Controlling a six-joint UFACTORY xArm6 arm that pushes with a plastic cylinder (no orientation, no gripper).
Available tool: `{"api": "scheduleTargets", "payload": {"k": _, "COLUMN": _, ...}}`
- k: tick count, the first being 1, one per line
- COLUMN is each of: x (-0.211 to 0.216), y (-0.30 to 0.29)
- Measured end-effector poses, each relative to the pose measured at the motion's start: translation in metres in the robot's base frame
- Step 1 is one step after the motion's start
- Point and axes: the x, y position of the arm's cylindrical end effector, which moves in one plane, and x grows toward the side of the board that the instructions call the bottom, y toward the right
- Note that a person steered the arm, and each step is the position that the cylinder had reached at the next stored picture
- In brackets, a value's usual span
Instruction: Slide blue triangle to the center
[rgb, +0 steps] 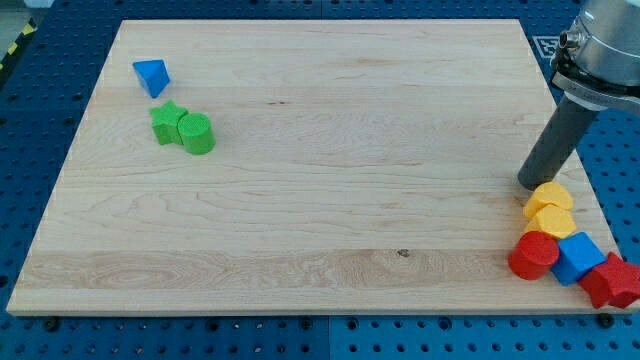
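Note:
The blue triangle (151, 76) lies near the board's upper left corner. My tip (531, 184) rests on the wooden board (320, 170) at the view's far right, just above the yellow blocks and far from the blue triangle.
A green star (168, 123) and a green cylinder (197, 134) sit touching just below the blue triangle. At the lower right corner cluster two yellow blocks (550, 208), a red cylinder (534, 256), a blue cube (580, 257) and a red block (613, 281).

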Motion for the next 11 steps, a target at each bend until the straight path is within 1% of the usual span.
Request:
{"api": "scheduleTargets", "payload": {"k": 1, "x": 0.0, "y": -0.003}}
{"api": "scheduleTargets", "payload": {"k": 2, "x": -0.032, "y": -0.065}}
{"api": "scheduleTargets", "payload": {"k": 3, "x": -0.084, "y": -0.154}}
{"api": "scheduleTargets", "payload": {"k": 4, "x": -0.148, "y": -0.22}}
{"api": "scheduleTargets", "payload": {"k": 5, "x": -0.192, "y": -0.289}}
{"api": "scheduleTargets", "payload": {"k": 6, "x": -0.194, "y": -0.336}}
{"api": "scheduleTargets", "payload": {"k": 7, "x": -0.21, "y": -0.352}}
{"api": "scheduleTargets", "payload": {"k": 8, "x": -0.255, "y": -0.424}}
{"api": "scheduleTargets", "payload": {"k": 9, "x": -0.247, "y": -0.48}}
{"api": "scheduleTargets", "payload": {"k": 10, "x": -0.216, "y": -0.499}}
{"api": "scheduleTargets", "payload": {"k": 11, "x": -0.179, "y": -0.494}}
